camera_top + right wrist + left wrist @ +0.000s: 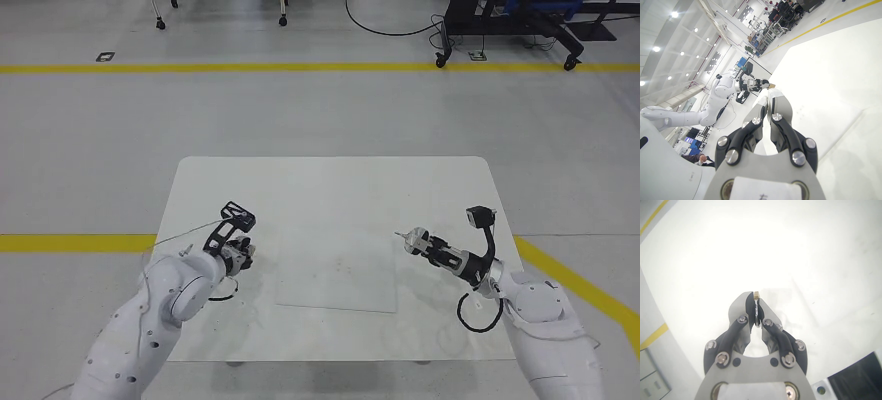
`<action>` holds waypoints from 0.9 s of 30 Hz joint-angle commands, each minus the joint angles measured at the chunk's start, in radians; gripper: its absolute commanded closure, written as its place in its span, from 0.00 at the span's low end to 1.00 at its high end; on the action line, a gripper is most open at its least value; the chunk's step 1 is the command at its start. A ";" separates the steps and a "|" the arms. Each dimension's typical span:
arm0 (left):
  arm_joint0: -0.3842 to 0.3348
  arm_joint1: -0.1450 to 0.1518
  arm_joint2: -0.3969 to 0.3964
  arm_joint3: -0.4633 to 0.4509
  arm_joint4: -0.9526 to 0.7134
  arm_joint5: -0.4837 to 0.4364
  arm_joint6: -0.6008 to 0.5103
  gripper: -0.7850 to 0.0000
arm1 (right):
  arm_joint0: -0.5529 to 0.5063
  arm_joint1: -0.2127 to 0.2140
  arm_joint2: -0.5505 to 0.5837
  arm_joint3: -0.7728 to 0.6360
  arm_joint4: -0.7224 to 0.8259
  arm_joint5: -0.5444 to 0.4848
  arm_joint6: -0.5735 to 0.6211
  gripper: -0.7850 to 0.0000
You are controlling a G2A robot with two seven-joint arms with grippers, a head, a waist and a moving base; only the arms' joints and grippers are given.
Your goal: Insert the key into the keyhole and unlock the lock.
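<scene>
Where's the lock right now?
The lock is clamped in the left gripper over the left side of the table, its brass body poking past the fingertips, opposite the right gripper holding the key.

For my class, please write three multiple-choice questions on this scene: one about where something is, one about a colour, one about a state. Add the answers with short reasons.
1. Where is the lock?
A. Lying on the floor.
B. Held in the left gripper, above the table.
C. Hanging from a hook.

2. What colour are the floor lines?
A. Red.
B. Blue.
C. Yellow.

3. How do the fingers of the right gripper stand?
A. Closed together.
B. Spread wide apart.
C. Wrapped around a cup.

Answers:
1 B: the left wrist view shows the fingers clamped on the lock's silver loop, with its brass body at their tips.
2 C: the top view shows yellow stripes on the grey floor.
3 A: the right wrist view shows the fingertips pressed close together.
</scene>
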 commanded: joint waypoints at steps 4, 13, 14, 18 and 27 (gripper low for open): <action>0.033 -0.007 -0.097 0.026 -0.518 -0.121 0.072 1.00 | 0.000 0.000 0.000 0.000 0.000 0.000 0.000 1.00; -0.107 -0.043 0.012 0.162 -0.918 -0.177 -0.009 1.00 | 0.000 0.000 0.000 0.000 0.000 0.000 0.000 1.00; -0.107 -0.043 0.012 0.162 -0.918 -0.177 -0.009 1.00 | 0.000 0.000 0.000 0.000 0.000 0.000 0.000 1.00; -0.107 -0.043 0.012 0.162 -0.918 -0.177 -0.009 1.00 | 0.000 0.000 0.000 0.000 0.000 0.000 0.000 1.00; -0.052 -0.056 0.027 0.209 -1.013 -0.105 0.118 1.00 | -0.001 -0.001 -0.007 -0.035 0.058 -0.033 -0.012 1.00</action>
